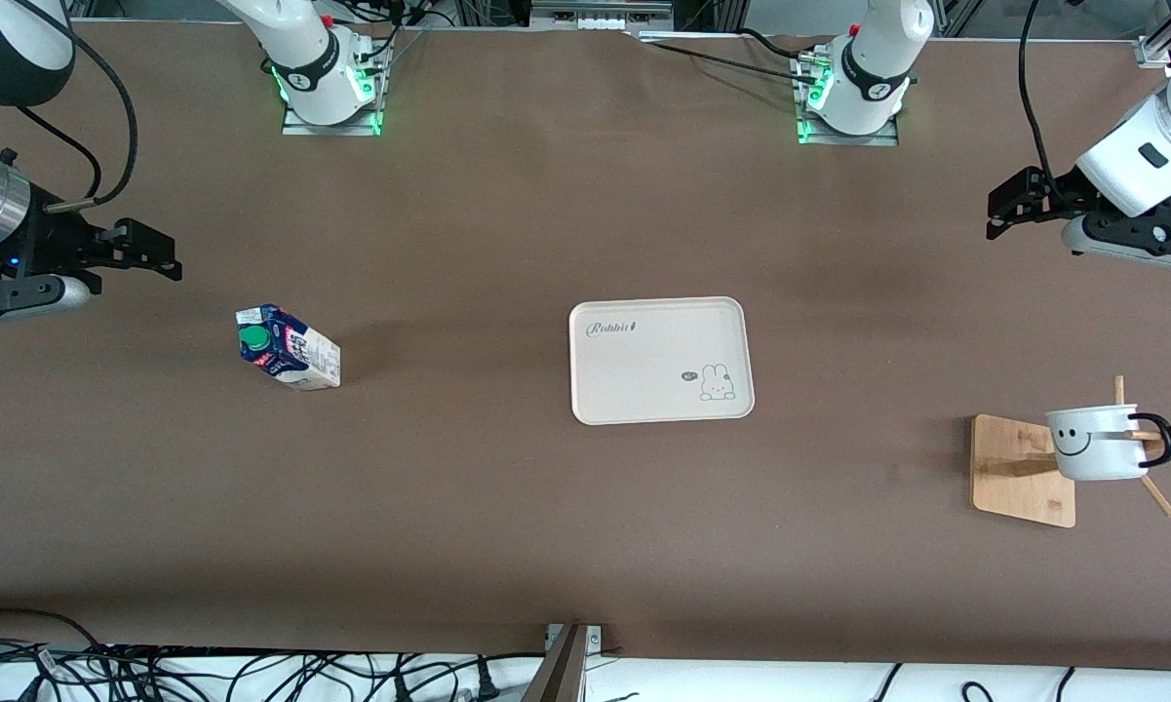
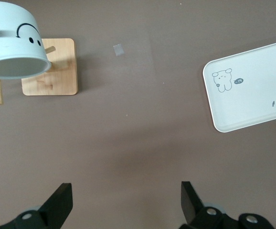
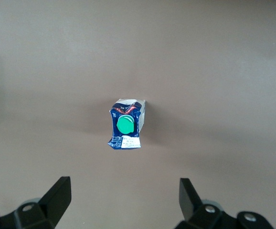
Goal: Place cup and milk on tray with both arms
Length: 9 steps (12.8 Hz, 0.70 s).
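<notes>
Smiley cup hangs on a peg, lower right; upright milk centre-left — cream tray centre, bare.

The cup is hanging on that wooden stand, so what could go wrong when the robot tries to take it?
1. The cup hangs by its handle on a peg of the stand. Pulled sideways instead of along the peg, it might snag and tip the stand.
2. The open left gripper may slip on the cup's round wall.
3. The milk is a narrow upright carton; the open right gripper could knock it over.
</notes>
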Available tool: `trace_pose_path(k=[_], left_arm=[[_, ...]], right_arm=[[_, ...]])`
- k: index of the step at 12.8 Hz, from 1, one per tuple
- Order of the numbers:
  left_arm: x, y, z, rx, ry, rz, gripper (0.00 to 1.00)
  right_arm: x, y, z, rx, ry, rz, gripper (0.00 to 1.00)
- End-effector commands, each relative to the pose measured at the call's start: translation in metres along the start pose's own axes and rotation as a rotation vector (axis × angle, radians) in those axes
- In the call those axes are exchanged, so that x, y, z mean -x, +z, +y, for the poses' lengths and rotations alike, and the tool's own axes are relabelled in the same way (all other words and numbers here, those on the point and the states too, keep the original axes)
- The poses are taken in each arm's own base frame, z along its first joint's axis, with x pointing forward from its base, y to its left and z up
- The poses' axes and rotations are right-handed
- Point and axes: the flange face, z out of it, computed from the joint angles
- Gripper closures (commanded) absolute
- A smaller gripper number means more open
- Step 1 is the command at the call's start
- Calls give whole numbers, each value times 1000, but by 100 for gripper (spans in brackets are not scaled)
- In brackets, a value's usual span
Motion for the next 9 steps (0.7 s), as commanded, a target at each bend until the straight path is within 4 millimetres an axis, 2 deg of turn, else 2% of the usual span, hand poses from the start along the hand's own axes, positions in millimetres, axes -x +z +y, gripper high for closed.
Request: trace_pose_path(k=[1, 7, 9], left_arm=[[0, -7, 0, 24, -5, 16, 0], [-3, -3, 2, 25, -22, 4, 0], [-2, -3, 1, 19, -19, 1, 0]], right_arm=[[1, -1, -1, 12, 10, -7, 0], [0, -3, 2, 20, -6, 3, 0], [-4, 5, 2, 23, -9, -13, 0]])
